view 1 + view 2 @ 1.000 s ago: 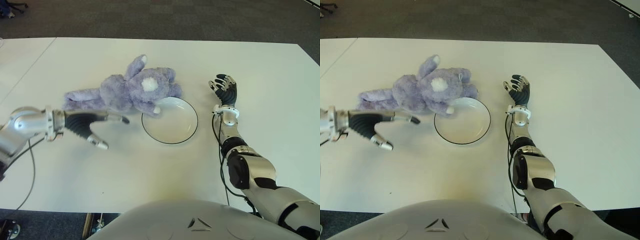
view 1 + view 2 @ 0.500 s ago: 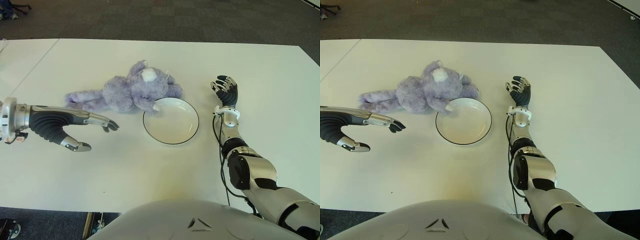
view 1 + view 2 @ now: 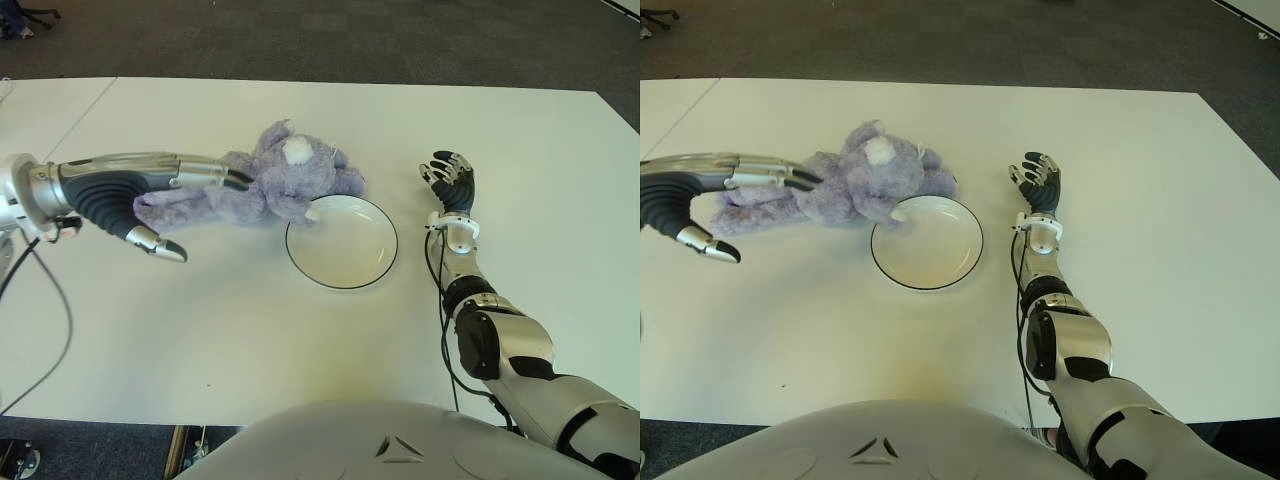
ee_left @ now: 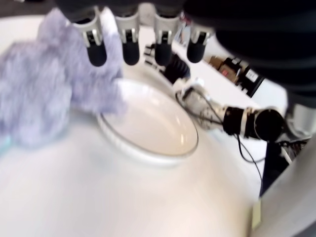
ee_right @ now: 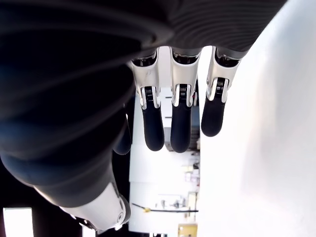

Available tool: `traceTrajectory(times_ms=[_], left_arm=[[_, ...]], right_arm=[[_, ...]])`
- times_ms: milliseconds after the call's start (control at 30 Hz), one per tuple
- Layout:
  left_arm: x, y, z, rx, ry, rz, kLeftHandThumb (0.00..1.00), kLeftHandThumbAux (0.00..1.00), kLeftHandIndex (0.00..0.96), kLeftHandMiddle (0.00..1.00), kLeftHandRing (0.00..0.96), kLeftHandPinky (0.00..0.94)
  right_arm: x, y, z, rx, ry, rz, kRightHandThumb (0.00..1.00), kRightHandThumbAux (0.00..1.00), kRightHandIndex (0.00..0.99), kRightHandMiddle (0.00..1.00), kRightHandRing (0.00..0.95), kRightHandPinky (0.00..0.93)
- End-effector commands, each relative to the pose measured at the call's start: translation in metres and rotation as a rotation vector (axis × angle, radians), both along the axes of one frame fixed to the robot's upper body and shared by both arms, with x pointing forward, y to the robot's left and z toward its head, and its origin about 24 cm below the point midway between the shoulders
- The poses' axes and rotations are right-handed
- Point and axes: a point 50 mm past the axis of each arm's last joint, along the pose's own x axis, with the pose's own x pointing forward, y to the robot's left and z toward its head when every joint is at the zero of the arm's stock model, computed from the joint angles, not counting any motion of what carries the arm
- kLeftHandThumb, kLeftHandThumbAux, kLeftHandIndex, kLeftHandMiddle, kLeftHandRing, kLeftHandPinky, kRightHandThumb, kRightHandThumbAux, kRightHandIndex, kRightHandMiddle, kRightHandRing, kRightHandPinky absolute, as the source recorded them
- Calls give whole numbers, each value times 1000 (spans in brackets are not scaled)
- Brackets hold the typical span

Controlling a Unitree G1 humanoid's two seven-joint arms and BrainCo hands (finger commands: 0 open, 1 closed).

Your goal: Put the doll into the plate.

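The left hand [image 3: 150,195] is over the doll's left end, fingers stretched out, holding nothing. The purple doll [image 3: 270,185] lies on the white table [image 3: 200,330], one paw over the plate's rim. The plate [image 3: 342,241] is just right of it. Farther right shows the right hand [image 3: 452,182], fingers loosely extended, empty.

A plain white table [image 3: 300,330] spread beneath and all around the left hand [image 3: 150,190], and dark grey carpeted floor [image 3: 330,40] lay beyond its far edge.
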Motion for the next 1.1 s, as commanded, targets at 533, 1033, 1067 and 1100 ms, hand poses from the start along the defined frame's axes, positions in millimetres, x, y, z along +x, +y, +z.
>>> traceTrajectory(times_ms=[533, 1033, 1067, 1100], left_arm=[[40, -16, -13, -359, -711, 411, 0, 286, 0, 0, 0, 3], [111, -1, -17, -80, -632, 630, 66, 221, 0, 0, 0, 21], [115, -4, -22, -65, -613, 621, 97, 223, 0, 0, 0, 5], [118, -8, -27, -50, -589, 610, 103, 223, 0, 0, 0, 2]], right_arm=[[-96, 10, -109, 111, 497, -34, 343, 865, 313, 281, 286, 294], [-95, 11, -108, 101, 490, -46, 315, 882, 317, 283, 284, 280], [-95, 11, -108, 98, 490, -46, 317, 882, 318, 282, 282, 279], [-95, 11, -108, 97, 490, -46, 318, 881, 318, 281, 282, 279]])
